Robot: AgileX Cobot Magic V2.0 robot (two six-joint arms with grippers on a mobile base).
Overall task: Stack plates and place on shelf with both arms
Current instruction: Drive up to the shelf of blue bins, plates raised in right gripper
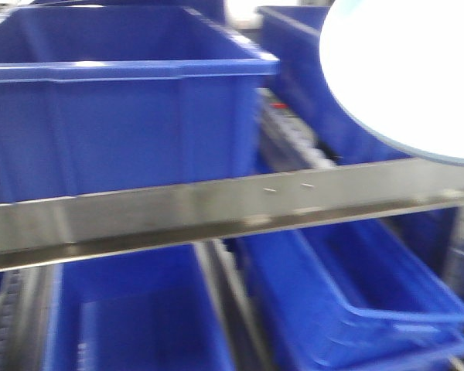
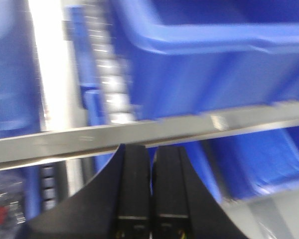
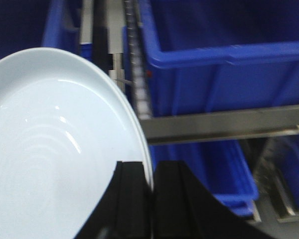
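A large pale blue-white plate (image 3: 55, 149) fills the left of the right wrist view, tilted on edge. My right gripper (image 3: 152, 168) is shut on its rim, one black finger (image 3: 132, 194) in front of the plate's face and the other behind the rim. The same plate (image 1: 406, 69) hangs at the upper right of the front view, above the shelf rail (image 1: 216, 205). Whether a second plate lies against it, I cannot tell. My left gripper (image 2: 152, 149) is shut with nothing in it, just below the rail (image 2: 114, 134). Neither arm shows in the front view.
Large blue bins (image 1: 116, 100) stand on the upper shelf level, with more blue bins (image 1: 348, 301) below the rail. A roller track (image 1: 294, 131) runs between the upper bins. A blue bin (image 3: 224, 64) sits right of the plate, and another (image 2: 214, 59) is above my left gripper.
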